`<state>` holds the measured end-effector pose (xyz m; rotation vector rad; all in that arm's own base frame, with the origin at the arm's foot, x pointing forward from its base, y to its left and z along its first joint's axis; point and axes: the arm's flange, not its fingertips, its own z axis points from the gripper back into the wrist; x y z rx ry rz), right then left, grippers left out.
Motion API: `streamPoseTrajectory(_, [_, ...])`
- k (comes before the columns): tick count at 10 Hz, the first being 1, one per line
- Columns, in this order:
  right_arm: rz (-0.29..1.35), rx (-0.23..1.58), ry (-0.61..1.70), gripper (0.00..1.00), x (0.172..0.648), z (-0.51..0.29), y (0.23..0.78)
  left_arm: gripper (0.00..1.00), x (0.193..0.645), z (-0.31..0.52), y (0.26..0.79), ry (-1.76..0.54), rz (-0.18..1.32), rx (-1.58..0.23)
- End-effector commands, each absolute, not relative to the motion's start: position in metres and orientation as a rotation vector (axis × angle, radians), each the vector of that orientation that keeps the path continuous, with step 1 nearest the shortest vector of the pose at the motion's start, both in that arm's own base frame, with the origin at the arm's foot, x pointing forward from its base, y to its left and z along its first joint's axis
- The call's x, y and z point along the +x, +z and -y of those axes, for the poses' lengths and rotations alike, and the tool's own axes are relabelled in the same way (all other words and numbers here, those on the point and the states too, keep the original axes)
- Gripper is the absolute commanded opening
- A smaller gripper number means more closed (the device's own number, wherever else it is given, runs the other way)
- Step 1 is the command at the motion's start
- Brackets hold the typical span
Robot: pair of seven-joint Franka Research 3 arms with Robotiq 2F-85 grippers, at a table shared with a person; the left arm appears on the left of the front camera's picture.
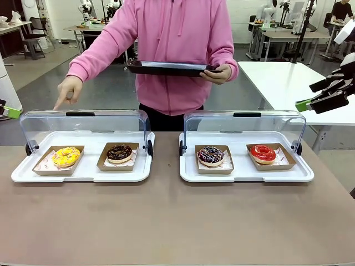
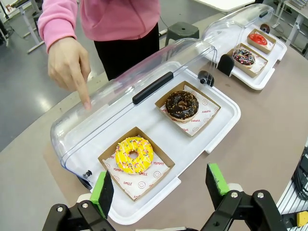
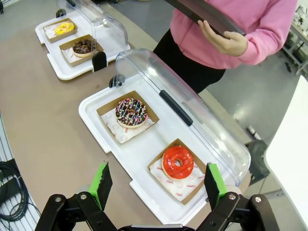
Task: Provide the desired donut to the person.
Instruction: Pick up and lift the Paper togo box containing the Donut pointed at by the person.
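Early stage. Pointing hand (image 1: 69, 90) seems to pick the yellow donut (image 2: 134, 155), which sits untouched in its cardboard boat inside the open display case (image 2: 228, 118). Left claw (image 2: 160, 185) is off to the left of it, wide open and empty; right claw (image 3: 158, 184) likewise. Grasp and delivery to the black tray (image 1: 169, 68) are not yet done.

A robotics lab: the robot's right hand (image 3: 158, 180) hangs over a brown bench (image 1: 166, 221) in an open hall with a bare grey floor (image 1: 39, 72). White benches (image 1: 277, 77) and dark stands (image 1: 304, 25) line the background; black cables (image 3: 12, 178) coil beside the bench, and a stool (image 2: 179, 32) sits on the floor.
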<state>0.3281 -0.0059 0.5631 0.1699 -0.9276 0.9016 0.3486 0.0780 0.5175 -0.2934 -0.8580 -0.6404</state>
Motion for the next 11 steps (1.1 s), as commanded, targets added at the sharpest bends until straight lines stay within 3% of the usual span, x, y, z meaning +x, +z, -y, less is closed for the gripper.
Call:
streamPoseTrajectory(1, [0.92,0.179,0.907,1.0,0.328,0.007,0.562,1.0,0.349,-0.078,0.517,-0.641,0.86,-0.298])
streamPoseTrajectory(4, [0.92,0.179,0.907,1.0,0.328,0.007,0.562,1.0,0.349,-0.078,0.518,-0.641,0.858,-0.293])
streamPoseTrajectory(8, [0.92,0.179,0.907,1.0,0.328,0.007,0.562,1.0,0.392,-0.055,0.524,-1.157,0.526,-0.163])
streamPoseTrajectory(9, [0.92,0.179,0.907,1.0,0.328,0.007,0.562,1.0,0.397,-0.046,0.521,-1.367,0.478,-0.084])
streamPoseTrajectory(11, [0.92,0.179,0.907,1.0,0.328,0.007,0.562,1.0,0.405,-0.037,0.496,-1.696,0.4,-0.107])
